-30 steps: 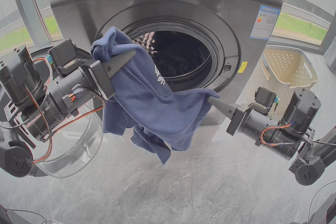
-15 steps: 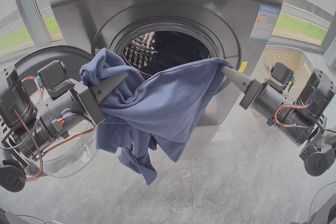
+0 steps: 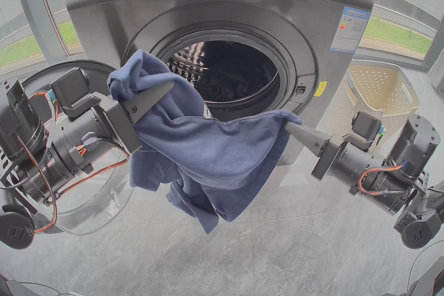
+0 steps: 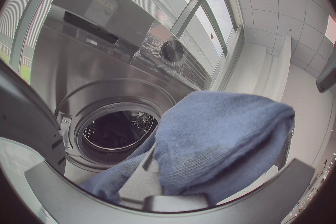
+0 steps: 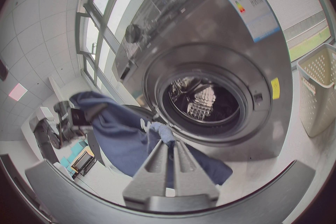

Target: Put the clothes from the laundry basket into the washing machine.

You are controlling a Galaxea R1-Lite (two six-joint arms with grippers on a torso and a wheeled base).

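Left gripper (image 3: 167, 87) is clamped on a bunched fold of the blue shirt (image 3: 212, 149), up by the left rim of the drum opening (image 3: 231, 72). The cloth humps right over its tip, so in the left wrist view just one grey finger (image 4: 140, 175) peeks out from under the fabric.

Right gripper (image 3: 290, 127) is pinching the shirt's other corner, lower and to the right, in front of the washing machine (image 3: 222, 5). In the right wrist view its fingers (image 5: 155, 168) sit tight together with a nub of blue cloth at the tips.

The shirt hangs stretched between the two grippers, in the air and outside the drum, sagging to a loose tail above the floor (image 3: 277, 260). Its white print is mostly folded away and unreadable.

Something dark lies inside the drum; I can't tell what. The glass door (image 3: 92, 204) stands swung open on the left, partly behind the left arm. The beige laundry basket (image 3: 386, 89) stands right of the machine, its lower part cut off by the right arm and its contents hidden.
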